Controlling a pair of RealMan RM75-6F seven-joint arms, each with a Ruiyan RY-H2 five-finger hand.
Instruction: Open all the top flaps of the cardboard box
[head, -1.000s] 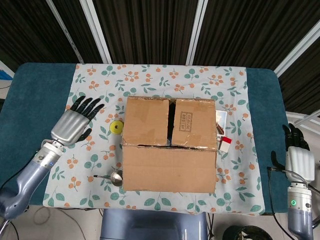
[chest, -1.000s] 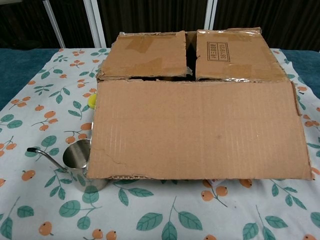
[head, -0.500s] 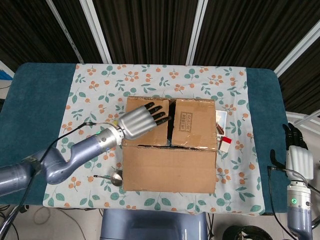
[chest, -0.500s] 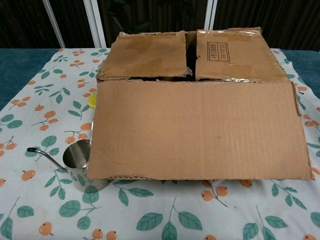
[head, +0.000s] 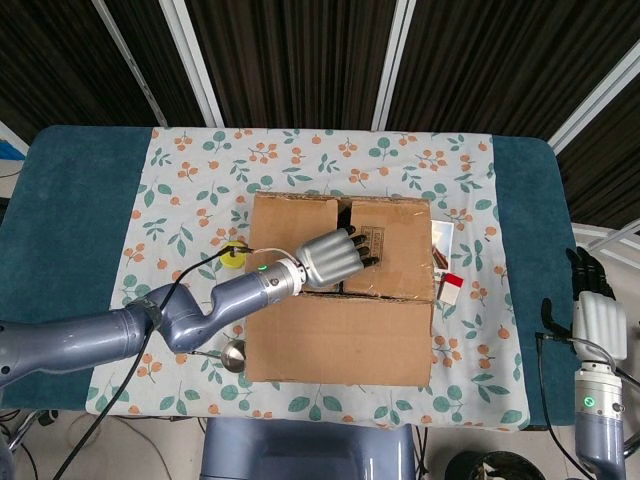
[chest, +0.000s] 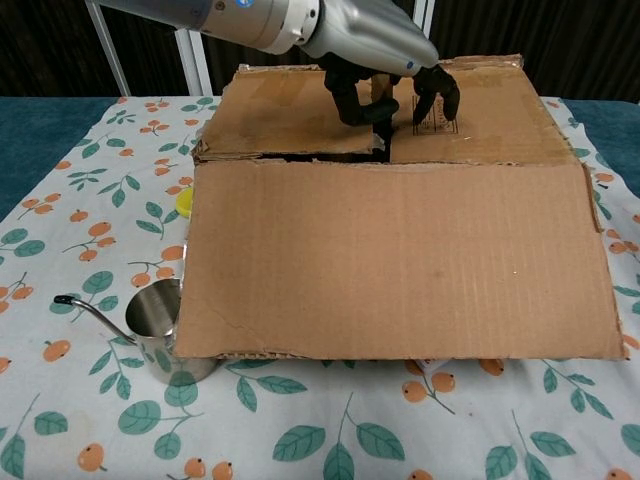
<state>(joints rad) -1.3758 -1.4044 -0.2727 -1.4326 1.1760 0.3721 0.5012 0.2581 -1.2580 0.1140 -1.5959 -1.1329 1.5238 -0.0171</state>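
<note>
The cardboard box (head: 340, 340) stands mid-table on the flowered cloth. Its front flap (chest: 400, 260) is folded out toward me. Two top flaps lie flat and closed, a left one (chest: 280, 115) and a right one (chest: 490, 110), with a dark gap between them. My left hand (head: 335, 258) reaches over the box from the left. In the chest view the left hand (chest: 375, 50) has its fingers (chest: 350, 100) bent down, tips at the gap, gripping nothing that I can see. My right hand (head: 598, 318) hangs off the table's right edge, fingers straight and empty.
A steel cup with a long spout (chest: 160, 325) stands at the box's front left corner. A yellow round object (head: 232, 255) lies left of the box. A small red-and-white box (head: 452, 288) and a packet (head: 441, 245) sit at its right side.
My left arm has swung in from the table's left side to over the box, and the hand now sits at the gap between the two top flaps. The flaps and right hand have not moved.
</note>
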